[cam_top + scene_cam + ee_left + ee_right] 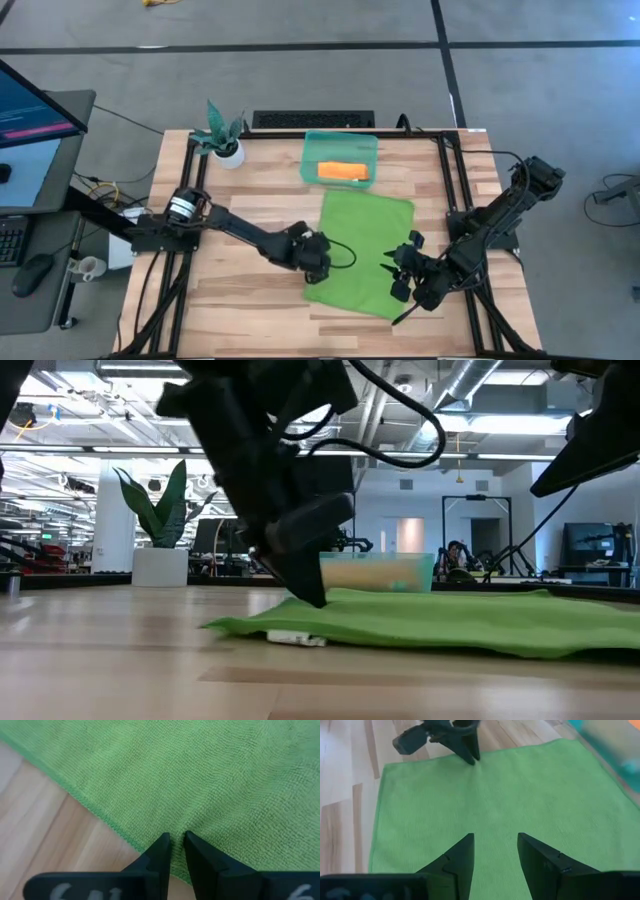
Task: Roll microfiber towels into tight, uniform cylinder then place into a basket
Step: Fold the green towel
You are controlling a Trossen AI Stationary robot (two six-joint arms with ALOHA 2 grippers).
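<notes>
1. 2 grippers are seen over the near part of the wooden table [240,300], 1 at each side of the green towel [365,240].
2. The left gripper [174,840] is set down on the towel's left edge, and its fingers are nearly together, with only a thin gap. A little cloth looks caught between the tips, but a firm hold cannot be told.
3. The right gripper [495,842] is held well above the near right part of the towel. Its fingers are apart, and nothing is between them.
4. The green towel is spread flat in the middle of the table. It is soft, light and floppy, so it is likely to bend and bunch when it is pulled. It is best taken by its near edge, at both corners, so that a straight roll can be made.
5. The basket [312,150] is placed farther back, just past the far edge of the green towel. The orange towel [343,172] is already lying inside it.
6. The potted plant [222,135] is stood at the far left corner and is not needed.
</notes>
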